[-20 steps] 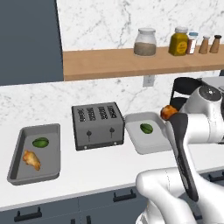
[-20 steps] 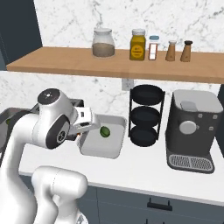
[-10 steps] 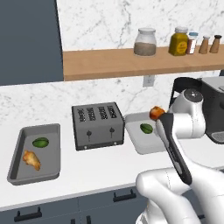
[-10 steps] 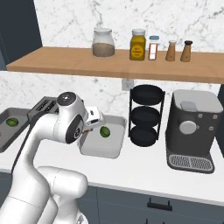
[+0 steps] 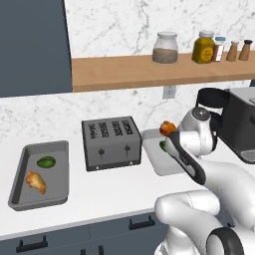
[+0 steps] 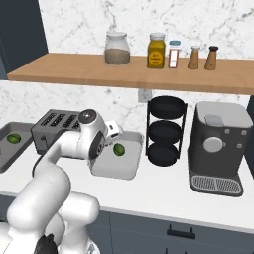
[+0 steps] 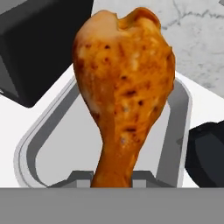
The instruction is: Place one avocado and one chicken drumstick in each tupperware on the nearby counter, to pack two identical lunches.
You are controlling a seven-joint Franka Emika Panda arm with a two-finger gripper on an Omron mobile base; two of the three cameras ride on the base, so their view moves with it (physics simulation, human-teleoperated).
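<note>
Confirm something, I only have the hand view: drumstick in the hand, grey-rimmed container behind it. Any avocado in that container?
Observer: Yes, one avocado lies in that tupperware, near its back edge.
Operator: And the other container?
Observer: The left tupperware, beyond the toaster, holds a second avocado and a second drumstick.
Operator: Anything on the target's right?
Observer: A black tiered rack stands beside it, then a coffee machine.
</note>
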